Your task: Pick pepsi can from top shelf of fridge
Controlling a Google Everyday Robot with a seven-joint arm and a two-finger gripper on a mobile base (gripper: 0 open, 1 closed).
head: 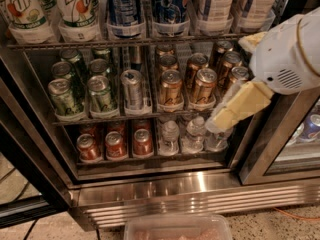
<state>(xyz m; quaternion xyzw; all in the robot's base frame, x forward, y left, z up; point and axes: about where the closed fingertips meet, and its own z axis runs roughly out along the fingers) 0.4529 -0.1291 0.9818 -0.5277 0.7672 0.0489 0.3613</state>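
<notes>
Clear tub (177, 226) nearest me, on the floor. Tool (220, 123) hangs at the right of the fridge (200, 194), angled down-left, tip in front of the water bottles (195, 134), just below the bronze cans (202, 86). It is fully open. Pepsi can (170, 4) upright on top shelf (125, 40), well above the tool.

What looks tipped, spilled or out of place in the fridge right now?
Nothing stands out. Everything in the fridge stands upright in its rows, the pepsi can on the top shelf included, and no spill shows. The gripper hangs on the right, in front of the bronze cans, below that shelf.
</notes>
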